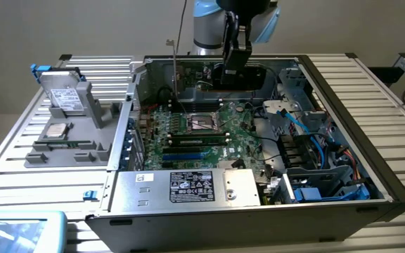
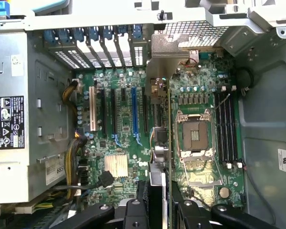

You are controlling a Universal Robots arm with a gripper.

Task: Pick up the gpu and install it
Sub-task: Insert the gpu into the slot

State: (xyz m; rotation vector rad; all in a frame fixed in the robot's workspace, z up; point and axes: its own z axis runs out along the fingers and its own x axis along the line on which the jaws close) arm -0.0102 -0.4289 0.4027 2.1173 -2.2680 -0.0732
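Note:
The gpu [image 1: 250, 79], a thin card with a black shroud, hangs over the middle of the open computer case [image 1: 371, 158], above the motherboard [image 1: 210, 126]. My gripper [image 1: 229, 74] reaches down from above and is shut on the card. In the wrist view the gpu [image 2: 158, 143] shows edge-on between my two fingers [image 2: 133, 212], and its silver bracket [image 2: 169, 50] points at the case's rear slot openings. It hovers over the board between the blue expansion slot [image 2: 133, 112] and the empty CPU socket [image 2: 194, 138], apart from both.
A silver power supply [image 1: 181, 187] fills the case's near corner. Blue cables [image 1: 315, 137] and drive bays line the exterior view's right side. Memory sticks [image 1: 199, 139] lie across the board. A grey holder [image 1: 65, 100] with a labelled drive stands outside, on the exterior view's left.

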